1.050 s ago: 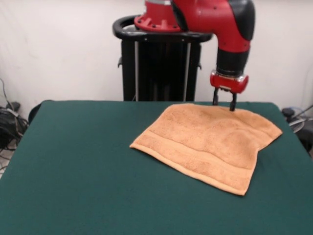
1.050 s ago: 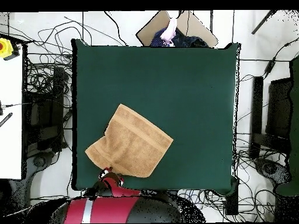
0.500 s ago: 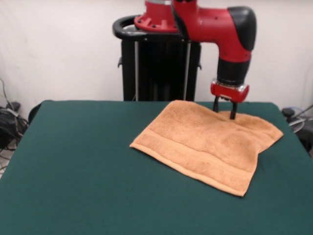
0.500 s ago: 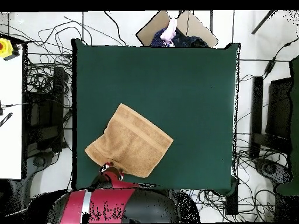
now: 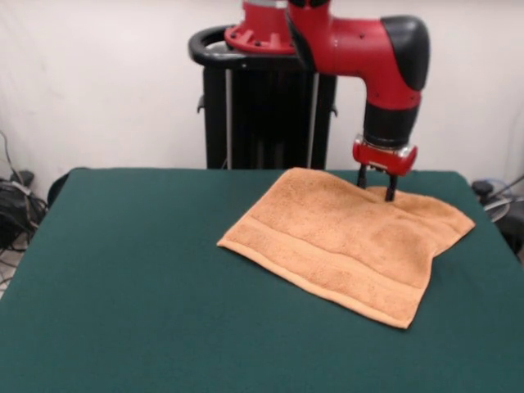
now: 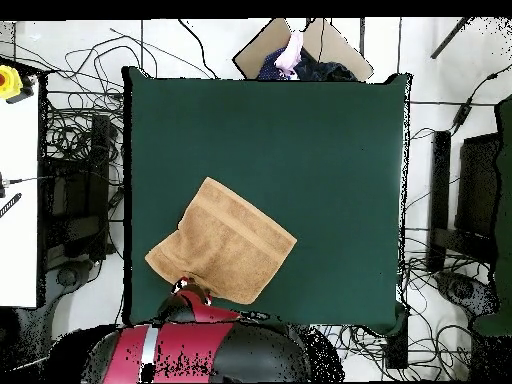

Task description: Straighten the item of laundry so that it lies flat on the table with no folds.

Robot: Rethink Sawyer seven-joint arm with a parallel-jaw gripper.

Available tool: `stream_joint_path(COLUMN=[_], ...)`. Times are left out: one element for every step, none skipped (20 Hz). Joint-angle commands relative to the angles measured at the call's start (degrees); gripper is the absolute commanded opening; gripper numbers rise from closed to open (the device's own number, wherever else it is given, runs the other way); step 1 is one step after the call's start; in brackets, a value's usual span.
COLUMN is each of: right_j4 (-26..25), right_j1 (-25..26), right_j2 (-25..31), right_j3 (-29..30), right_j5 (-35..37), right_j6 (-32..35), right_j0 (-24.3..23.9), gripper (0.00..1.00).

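Towel [image 5: 348, 237] lies diagonal on tabletop [image 5: 123, 278], overhead long axis approx 10–4 o'clock. Gripper [image 5: 374, 187] wide open, tips on towel's far edge; overhead hides tips.

A plain off-white wall [image 5: 98, 82] fills the back of the front view, evenly lit with no strong shadows. At its foot on the left lies a dark bundle of cables [image 5: 15, 205]. From overhead, the pale floor [image 6: 440, 60] is crossed everywhere by loose black cables [image 6: 75, 130]. A white side table [image 6: 18, 190] stands along one edge, a yellow box with a red button [image 6: 10, 80] on its corner. Dark equipment racks [image 6: 470, 190] stand on the opposite side, and a tan cardboard sheet [image 6: 320, 45] lies at the top edge.
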Motion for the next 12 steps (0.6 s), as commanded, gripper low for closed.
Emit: stream_joint_path(right_j4=[6.9, 6.8, 6.6, 6.2, 5.8, 5.3, 5.1, 4.6, 4.2, 3.8, 3.5, 3.1], right_j1=[8.2, 8.4, 8.7, 9.1, 9.5, 9.9, 10.2, 10.4, 10.6, 10.8, 11.2, 11.6], right_j2=[4.3, 4.5, 4.4, 4.4, 4.4, 4.3, 4.1, 4.1, 4.1, 4.4, 4.9, 5.5], right_j3=[-20.0, -20.0, -20.1, -20.2, -20.3, -20.4, -20.3, -20.2, -20.1, -20.0, -19.6, -19.3], right_j5=[-2.3, -2.3, -2.2, -2.1, -2.0, -2.0, -2.2, -2.4, -2.6, -2.7, -2.4, -2.2], right_j6=[10.6, 10.7, 10.6, 10.2, 9.9, 9.6, 9.5, 9.4, 9.3, 9.4, 9.8, 10.2], right_j0=[0.4, 0.2, 0.1, -0.2, -0.5, -0.7, -0.7, -0.9, -1.1, -1.5, -2.1, -2.7], gripper=[1.00, 1.00, 1.00, 1.00, 1.00, 1.00, 1.00, 1.00, 1.00, 1.00, 1.00, 1.00])
